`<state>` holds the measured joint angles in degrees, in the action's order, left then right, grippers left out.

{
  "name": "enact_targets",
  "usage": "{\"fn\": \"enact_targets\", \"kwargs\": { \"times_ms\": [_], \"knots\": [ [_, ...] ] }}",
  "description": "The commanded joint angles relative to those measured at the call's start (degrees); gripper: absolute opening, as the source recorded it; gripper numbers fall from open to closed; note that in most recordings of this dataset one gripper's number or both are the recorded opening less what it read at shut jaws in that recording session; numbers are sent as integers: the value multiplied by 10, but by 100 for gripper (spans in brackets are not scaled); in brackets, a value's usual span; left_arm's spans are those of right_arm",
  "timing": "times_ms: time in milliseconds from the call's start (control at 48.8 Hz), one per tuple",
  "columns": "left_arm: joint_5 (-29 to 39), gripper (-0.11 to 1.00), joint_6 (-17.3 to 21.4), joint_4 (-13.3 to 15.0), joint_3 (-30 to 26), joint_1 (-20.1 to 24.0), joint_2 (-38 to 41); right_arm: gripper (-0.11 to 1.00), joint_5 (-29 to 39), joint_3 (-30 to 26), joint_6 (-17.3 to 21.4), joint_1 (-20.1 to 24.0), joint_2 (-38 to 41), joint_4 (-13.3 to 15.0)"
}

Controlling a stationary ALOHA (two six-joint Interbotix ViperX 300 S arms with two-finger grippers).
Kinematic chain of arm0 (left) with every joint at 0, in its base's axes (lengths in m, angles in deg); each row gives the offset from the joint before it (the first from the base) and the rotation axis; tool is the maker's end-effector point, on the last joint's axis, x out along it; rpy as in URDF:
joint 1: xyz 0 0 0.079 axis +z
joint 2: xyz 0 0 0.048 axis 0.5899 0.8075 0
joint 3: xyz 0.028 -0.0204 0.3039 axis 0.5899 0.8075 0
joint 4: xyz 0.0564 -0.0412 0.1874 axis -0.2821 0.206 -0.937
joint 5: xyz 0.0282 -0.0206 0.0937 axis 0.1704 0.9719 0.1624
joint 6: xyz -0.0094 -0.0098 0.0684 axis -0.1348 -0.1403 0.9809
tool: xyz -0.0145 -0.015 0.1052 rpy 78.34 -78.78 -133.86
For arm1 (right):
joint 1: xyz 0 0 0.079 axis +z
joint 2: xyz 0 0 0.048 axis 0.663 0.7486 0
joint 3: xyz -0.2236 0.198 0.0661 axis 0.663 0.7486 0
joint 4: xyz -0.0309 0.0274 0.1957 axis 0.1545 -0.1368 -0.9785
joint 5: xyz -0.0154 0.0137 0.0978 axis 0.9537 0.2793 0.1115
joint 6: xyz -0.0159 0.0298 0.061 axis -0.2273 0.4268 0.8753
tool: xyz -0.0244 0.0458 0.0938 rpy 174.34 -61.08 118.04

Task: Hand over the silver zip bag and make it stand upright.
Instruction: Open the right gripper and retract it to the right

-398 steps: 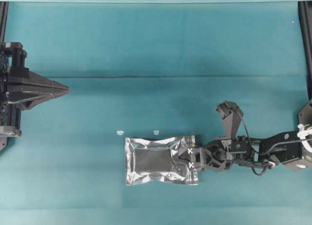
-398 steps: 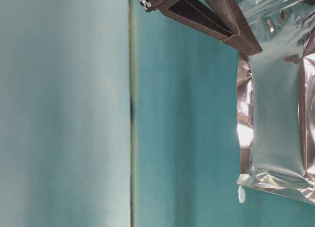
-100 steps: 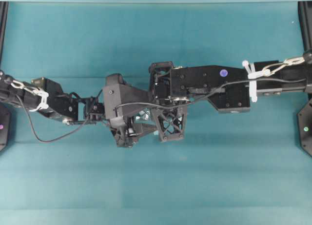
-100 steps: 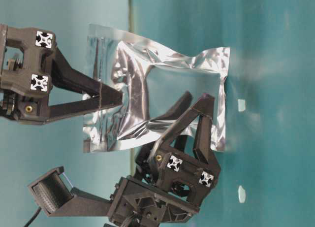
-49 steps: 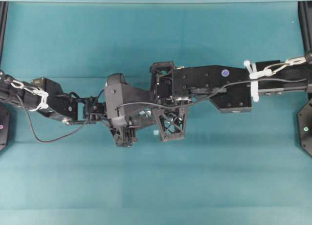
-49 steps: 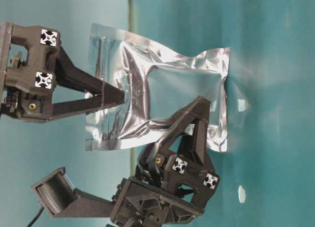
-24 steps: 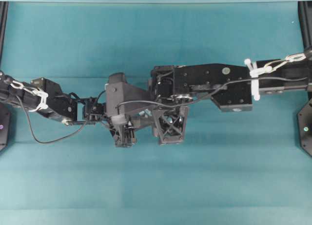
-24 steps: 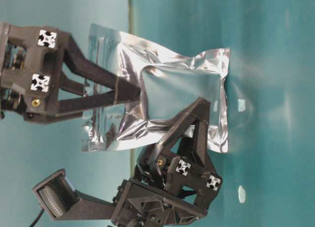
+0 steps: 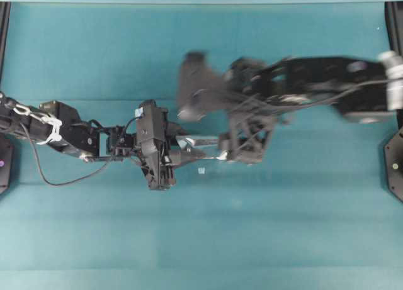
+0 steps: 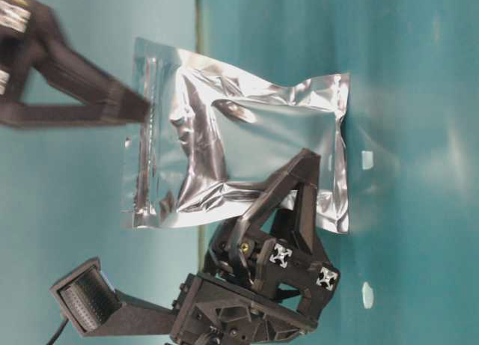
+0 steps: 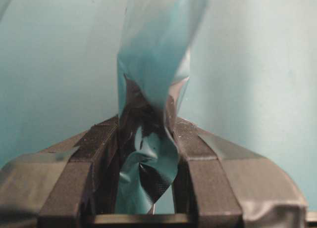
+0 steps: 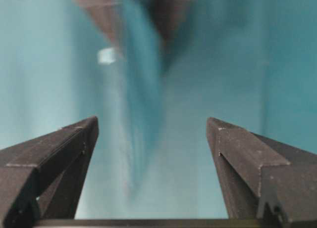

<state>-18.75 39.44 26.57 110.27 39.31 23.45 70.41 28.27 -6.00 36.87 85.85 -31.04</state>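
The silver zip bag (image 10: 247, 154) is held on edge, zip strip uppermost and bottom edge down at the teal table. From overhead the zip bag (image 9: 201, 141) shows only as a thin silver strip. My left gripper (image 11: 146, 126) is shut on the bag's crinkled side edge; the left gripper (image 10: 288, 191) comes in from the side. My right gripper (image 12: 151, 121) is open with nothing between its fingers, and the blurred bag (image 12: 141, 89) lies ahead of it. That right gripper (image 10: 127, 104) is motion-blurred just off the zip strip, and is smeared above the bag overhead (image 9: 245, 145).
Tiny white scraps lie on the teal cloth: one scrap (image 9: 201, 171) just beside the bag, two scraps (image 10: 367, 159) (image 10: 366, 294) in the table-level view. A fold line in the cloth (image 9: 75, 100) runs across the table. Dark frame posts (image 9: 395, 63) stand at the sides.
My right gripper has opened, let go of the bag's zip end and pulled away up and to the right, blurring. The left gripper keeps its hold; the bag has barely moved.
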Motion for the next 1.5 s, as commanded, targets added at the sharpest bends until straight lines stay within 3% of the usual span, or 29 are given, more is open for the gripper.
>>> {"fn": "enact_targets", "kwargs": {
  "times_ms": [0, 226, 615, 1477],
  "knots": [
    [-3, 30, 1, -1, -1, -4, -3, 89, -28, 33, 18, -2, -55, 1],
    [-3, 30, 1, -1, -2, -4, -4, 89, -102, 121, 51, -2, -132, 2],
    [-3, 30, 1, -2, 0, -4, -6, 89, -226, 235, 54, -2, -247, 2],
    [-3, 29, 2, -2, 11, -9, -15, 89, -273, 330, 56, -3, -365, -4]
  ]
}}
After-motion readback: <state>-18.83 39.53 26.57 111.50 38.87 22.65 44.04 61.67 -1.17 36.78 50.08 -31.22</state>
